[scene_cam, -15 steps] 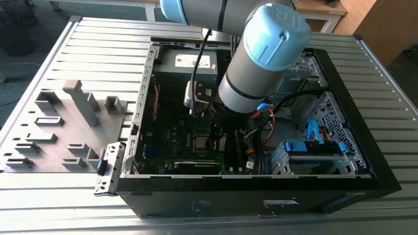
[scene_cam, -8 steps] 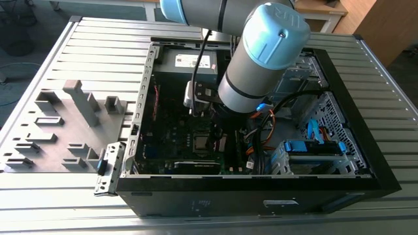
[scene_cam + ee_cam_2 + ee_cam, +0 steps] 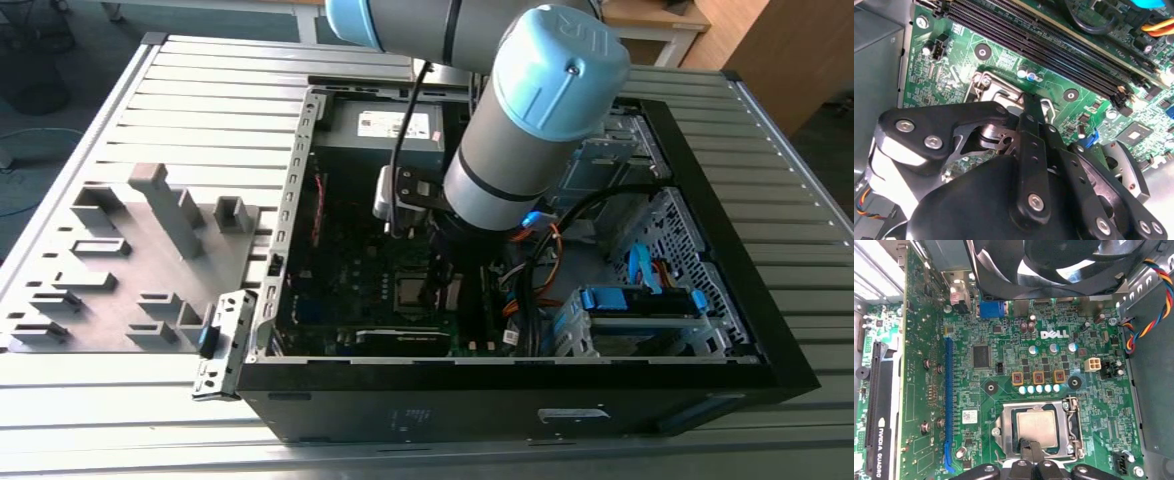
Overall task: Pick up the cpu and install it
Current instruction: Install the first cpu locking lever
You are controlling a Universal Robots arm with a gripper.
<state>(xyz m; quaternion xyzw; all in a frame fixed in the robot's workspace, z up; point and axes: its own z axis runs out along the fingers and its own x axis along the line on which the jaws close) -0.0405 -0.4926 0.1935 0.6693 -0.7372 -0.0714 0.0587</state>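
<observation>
cpu point(image 3: 1037, 427) sits in its socket point(image 3: 1035, 458) — end effector point(image 3: 1030, 446) touches it, grip unclear

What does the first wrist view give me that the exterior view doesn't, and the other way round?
First wrist view alone: the cpu lying flat in its socket, with the hand at its near edge, plus the long blue slot. Exterior view alone: the arm reaching into the open computer case, the grey tray blocks at the exterior view's left, and the slatted table. Shared: the green motherboard.
</observation>
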